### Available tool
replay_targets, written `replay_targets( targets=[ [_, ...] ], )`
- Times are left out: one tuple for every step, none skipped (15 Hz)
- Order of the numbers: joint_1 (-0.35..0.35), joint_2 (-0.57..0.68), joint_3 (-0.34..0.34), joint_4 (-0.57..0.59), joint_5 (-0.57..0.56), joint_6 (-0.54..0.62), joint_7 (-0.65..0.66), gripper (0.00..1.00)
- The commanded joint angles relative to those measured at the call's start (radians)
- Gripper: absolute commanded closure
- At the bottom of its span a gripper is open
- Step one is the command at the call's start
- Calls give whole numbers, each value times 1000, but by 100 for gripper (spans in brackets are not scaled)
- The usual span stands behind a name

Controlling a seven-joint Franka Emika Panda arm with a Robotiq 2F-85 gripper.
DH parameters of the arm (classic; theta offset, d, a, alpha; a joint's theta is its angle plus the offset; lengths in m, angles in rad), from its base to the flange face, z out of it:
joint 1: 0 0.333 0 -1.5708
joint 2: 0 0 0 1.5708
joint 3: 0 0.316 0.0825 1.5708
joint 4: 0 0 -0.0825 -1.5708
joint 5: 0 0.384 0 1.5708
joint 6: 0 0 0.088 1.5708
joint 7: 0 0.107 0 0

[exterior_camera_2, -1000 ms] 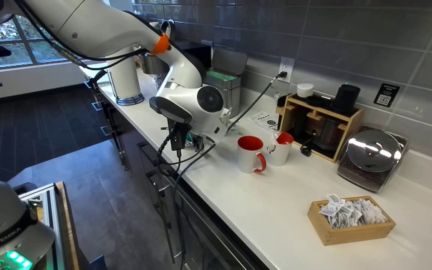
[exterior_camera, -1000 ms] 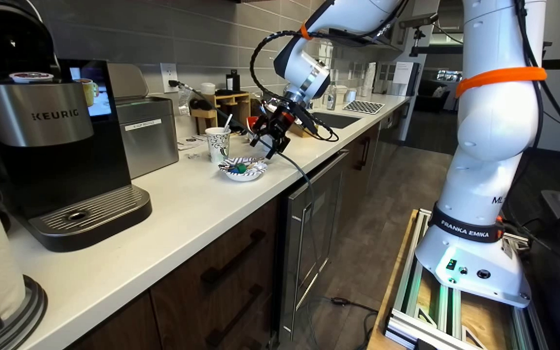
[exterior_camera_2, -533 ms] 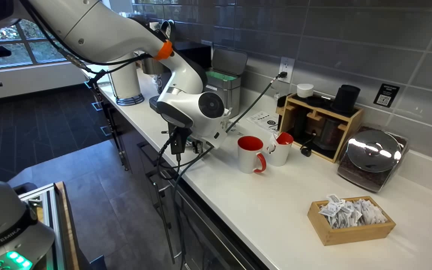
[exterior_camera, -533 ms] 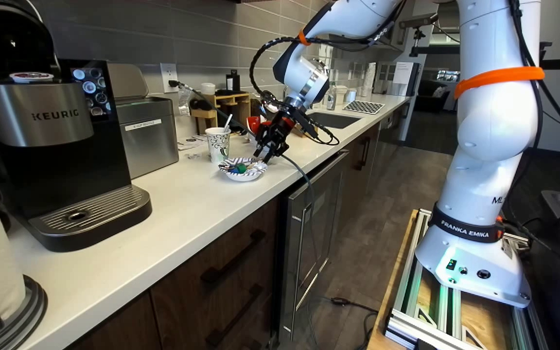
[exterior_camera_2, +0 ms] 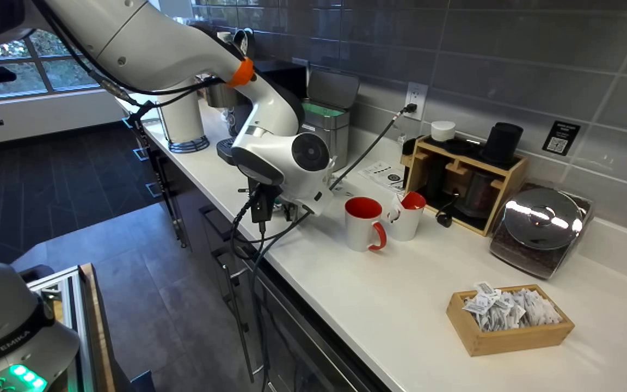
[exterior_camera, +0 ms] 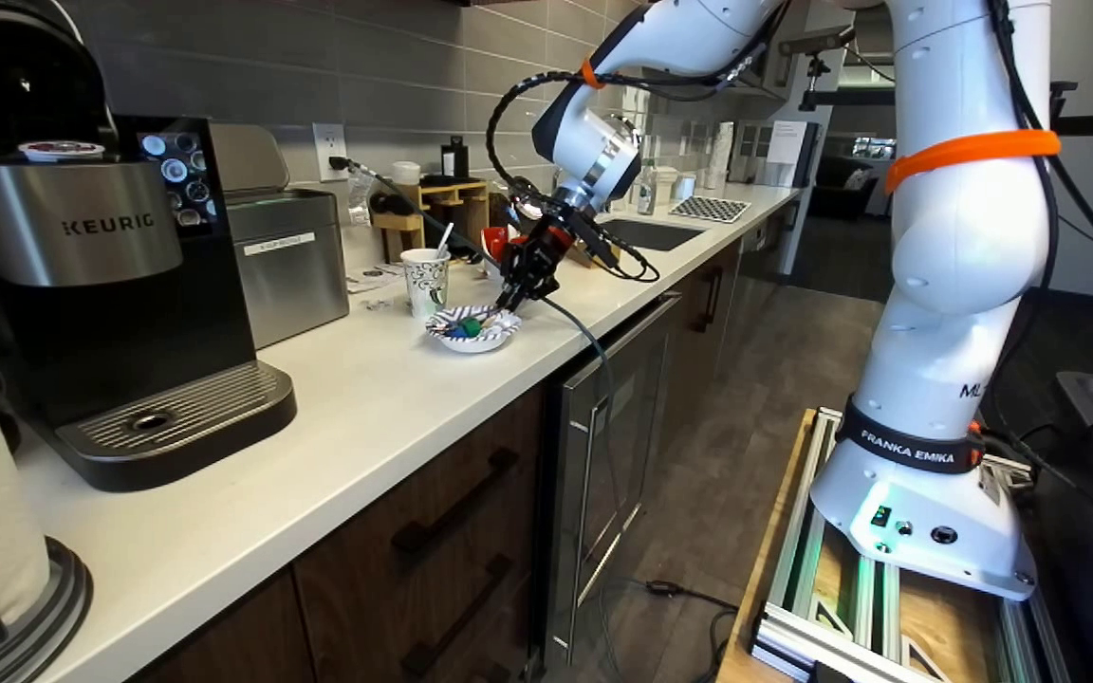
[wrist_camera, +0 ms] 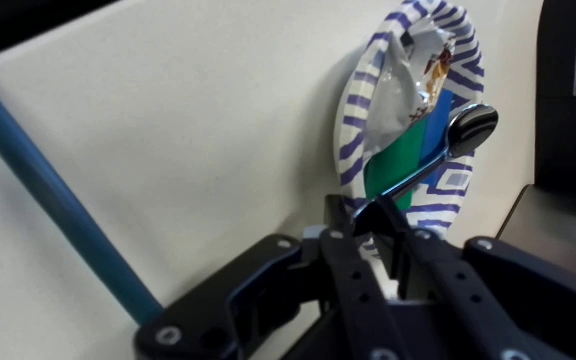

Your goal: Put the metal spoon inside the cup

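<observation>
In the wrist view the metal spoon (wrist_camera: pixel 473 131) lies with its bowl over a purple-striped paper bowl (wrist_camera: pixel 355 122). Its handle runs back between the tips of my gripper (wrist_camera: pixel 361 207); the fingers have come close together, and the handle end spans the small gap between them. An exterior view has the gripper (exterior_camera: pixel 509 302) tilted down at the far right rim of that paper bowl (exterior_camera: pixel 471 347). The cup (exterior_camera: pixel 426 285), a patterned paper one with a white stick in it, stands upright just behind the bowl. My wrist mostly hides the fingers in an exterior view (exterior_camera_2: pixel 286 209).
A white wrapper (wrist_camera: pixel 398 95) and a green packet (wrist_camera: pixel 393 167) fill the bowl. A cable (wrist_camera: pixel 58 192) crosses the counter beside the gripper. Two red-lined mugs, the front one (exterior_camera_2: pixel 358 231) with its handle out, stand nearby. A coffee machine (exterior_camera: pixel 120 223) is farther along.
My gripper has come down and in toward the paper bowl. Its fingers, wide apart a second ago, have drawn together around the spoon's handle. The cup has not moved.
</observation>
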Motion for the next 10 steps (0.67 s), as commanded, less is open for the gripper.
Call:
replay_targets(
  targets=[
    [-5, -35, 4, -19, -9, 14, -2, 96],
    [-3, -50, 4, -26, -10, 16, -7, 97],
    [-2, -72, 5, -34, -11, 15, -17, 97],
    [-2, -93, 5, -41, -10, 10, -26, 97],
    [-2, -115, 5, -49, -12, 6, -35, 97],
    [-3, -140, 5, -56, -7, -6, -52, 99],
    [-3, -159, 5, -61, -4, -14, -69, 98],
    [-5, -177, 5, -63, 2, -34, -88, 100],
    [-6, -190, 4, -63, 9, -54, -110, 99],
    [-8, -207, 0, -64, 16, -90, -128, 100]
  ],
)
